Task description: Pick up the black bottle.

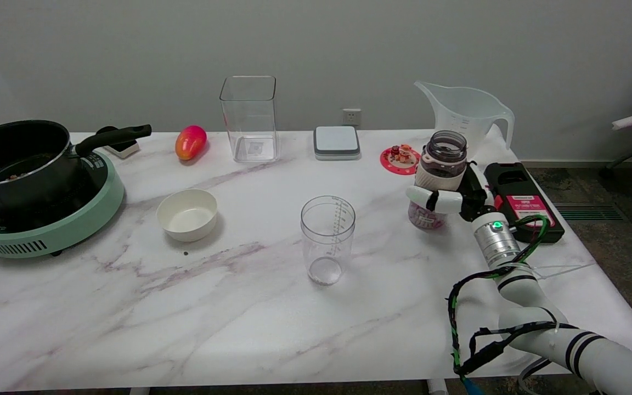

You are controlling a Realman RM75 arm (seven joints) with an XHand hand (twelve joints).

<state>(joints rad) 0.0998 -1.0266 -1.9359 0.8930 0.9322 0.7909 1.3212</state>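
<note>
One bottle matters on this table, the black bottle (441,173), and it stands upright just in front of the clear measuring jug (467,112), a little to the jug's left, with the black and pink box (522,200) close on its other side. Its long axis runs straight up and down, its dark open-looking neck pointing at the ceiling and its base apparently on the marble table (239,307), though the fingers hide part of the bottom. The right hand (450,192) is wrapped round its middle, white fingers (431,198) curled across the front and the rest reaching behind, so it looks to have hold of the body below the shoulder. I'd judge the bottle to be rigid plastic or glass, smooth and likely a bit slippery, with what seem to be small reddish pieces inside adding modest weight low down. The waist grip seems the sensible place: wide, stiff, and near the centre of mass. Kept vertical on the lift, nothing should spill; whether a cap is fitted I cannot tell.
</note>
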